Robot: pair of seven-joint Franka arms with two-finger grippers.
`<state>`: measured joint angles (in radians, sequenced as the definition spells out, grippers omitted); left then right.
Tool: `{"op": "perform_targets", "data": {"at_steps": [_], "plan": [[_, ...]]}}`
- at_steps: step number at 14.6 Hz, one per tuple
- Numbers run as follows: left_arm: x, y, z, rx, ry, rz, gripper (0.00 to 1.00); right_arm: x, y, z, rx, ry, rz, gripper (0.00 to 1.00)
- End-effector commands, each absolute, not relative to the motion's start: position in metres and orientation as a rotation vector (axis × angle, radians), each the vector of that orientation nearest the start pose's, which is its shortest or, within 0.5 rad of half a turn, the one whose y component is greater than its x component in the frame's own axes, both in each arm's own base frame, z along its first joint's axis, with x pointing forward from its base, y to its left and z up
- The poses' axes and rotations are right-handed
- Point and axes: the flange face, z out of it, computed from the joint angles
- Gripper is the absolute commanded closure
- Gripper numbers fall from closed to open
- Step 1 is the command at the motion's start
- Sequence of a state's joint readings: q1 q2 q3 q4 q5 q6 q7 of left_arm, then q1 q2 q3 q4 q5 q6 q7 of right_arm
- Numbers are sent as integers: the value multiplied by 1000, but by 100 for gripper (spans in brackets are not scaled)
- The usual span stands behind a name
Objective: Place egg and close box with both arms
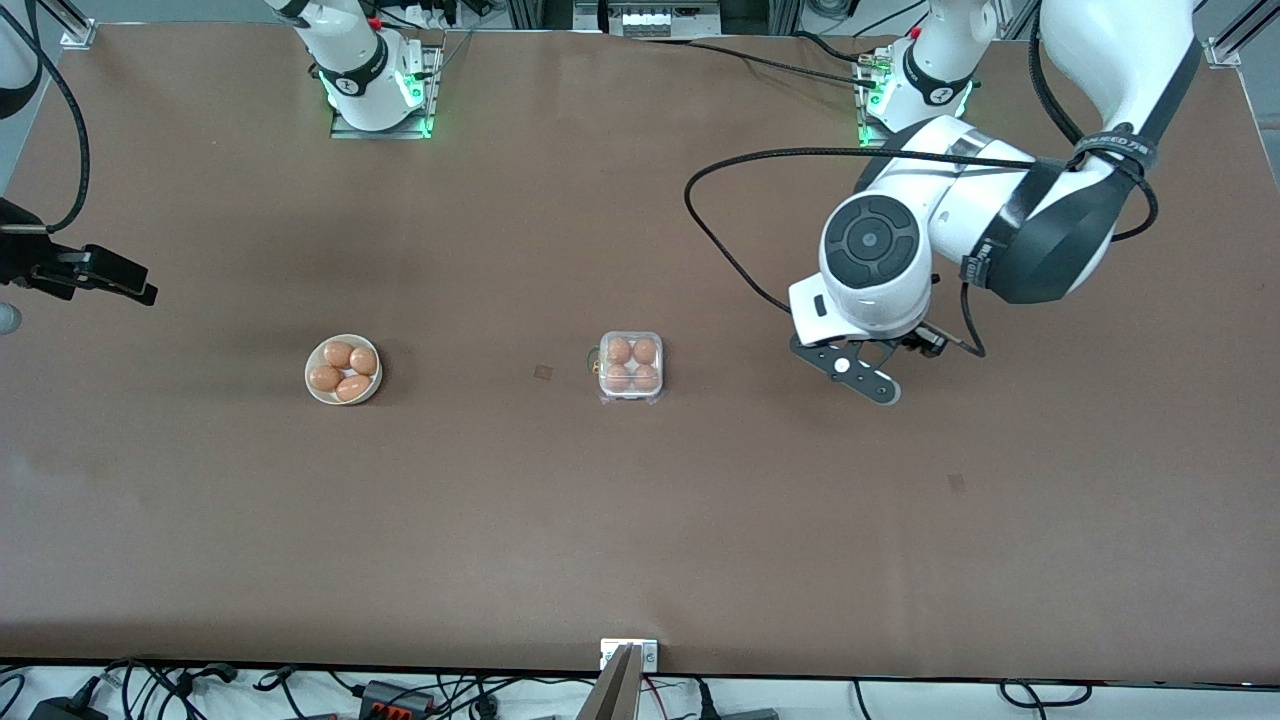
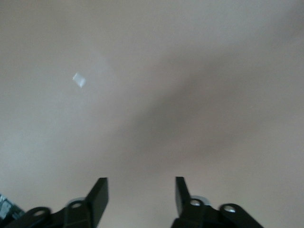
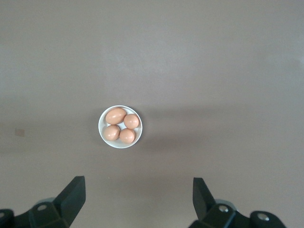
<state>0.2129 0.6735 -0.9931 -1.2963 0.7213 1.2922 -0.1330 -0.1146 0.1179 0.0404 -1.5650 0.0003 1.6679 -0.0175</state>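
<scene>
Box [image 1: 631,367] at table [image 1: 640,520] middle, lid down over four eggs; bare table all around it; bowl [image 1: 343,369] of eggs well apart, toward right arm's end; left gripper [image 1: 862,376] over bare table beside box, fingers parted, nothing between; right gripper [image 3: 137,202] high at table edge, fingers spread wide, clear drop to bowl.
</scene>
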Motion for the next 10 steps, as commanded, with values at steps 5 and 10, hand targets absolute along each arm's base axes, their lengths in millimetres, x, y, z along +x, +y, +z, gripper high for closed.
{"op": "perform_targets", "data": {"at_steps": [5, 10], "plan": [[604, -175, 531, -2841, 606, 467, 0, 593, -41, 577, -3128, 47, 11, 0], [601, -84, 543, -3069, 267, 602, 0, 595, -42, 576, -3120, 55, 5, 0]]}}
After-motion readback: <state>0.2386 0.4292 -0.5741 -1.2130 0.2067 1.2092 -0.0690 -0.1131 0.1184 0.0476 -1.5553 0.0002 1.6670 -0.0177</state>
